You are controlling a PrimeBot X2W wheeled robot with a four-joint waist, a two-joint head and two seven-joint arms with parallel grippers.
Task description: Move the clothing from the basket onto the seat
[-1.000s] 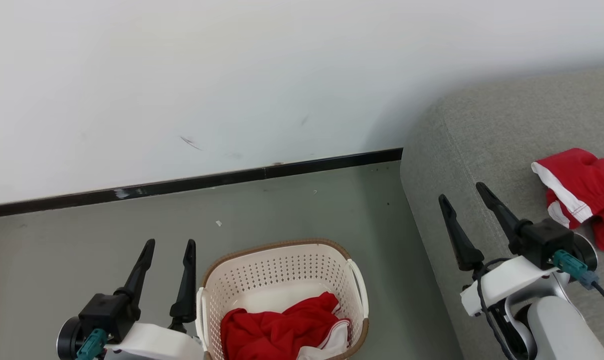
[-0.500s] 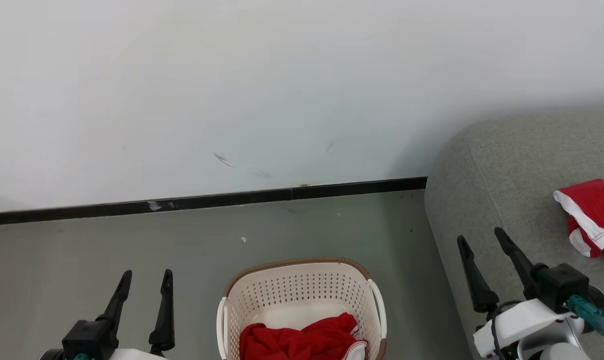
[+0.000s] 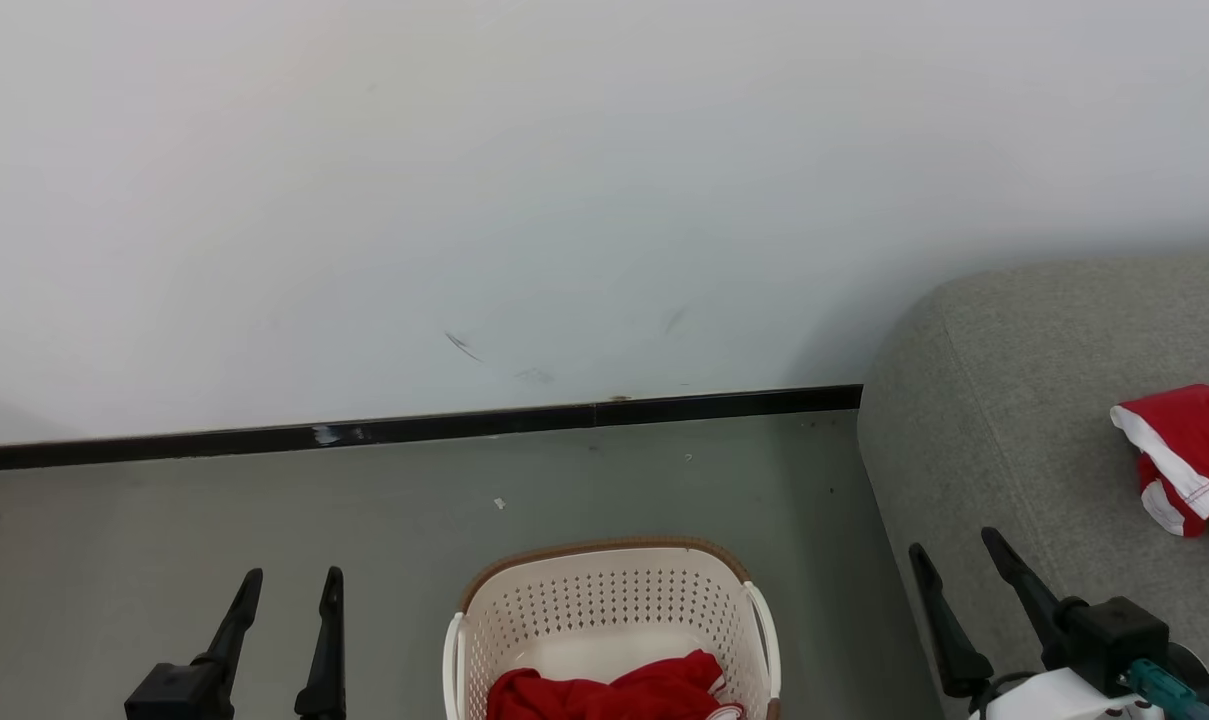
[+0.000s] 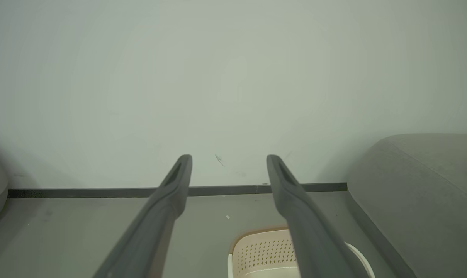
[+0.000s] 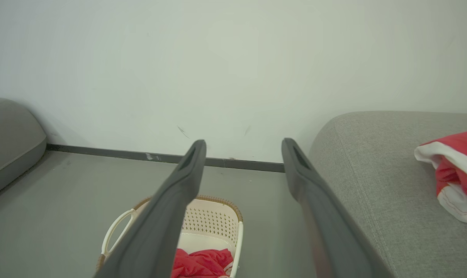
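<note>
While the head camera had tipped upward over the last second, wall, floor, basket (image 3: 604, 548) and seat (image 3: 1024, 400) all slid down the head view together, so none of them had really moved. Against that shift, the left gripper (image 3: 294, 575) had drawn sideways away from the basket's rim. The right gripper (image 3: 952, 542) had pulled back along the seat's edge nearest the basket. Each had its 2 fingers apart and empty. 1 red garment (image 3: 1189, 450) lay on the seat, well in from its rounded corner; the remaining clothing (image 3: 614, 692) sat heaped on the basket's floor. Judged so, the task stood partly done, with another reach into the basket due.
</note>
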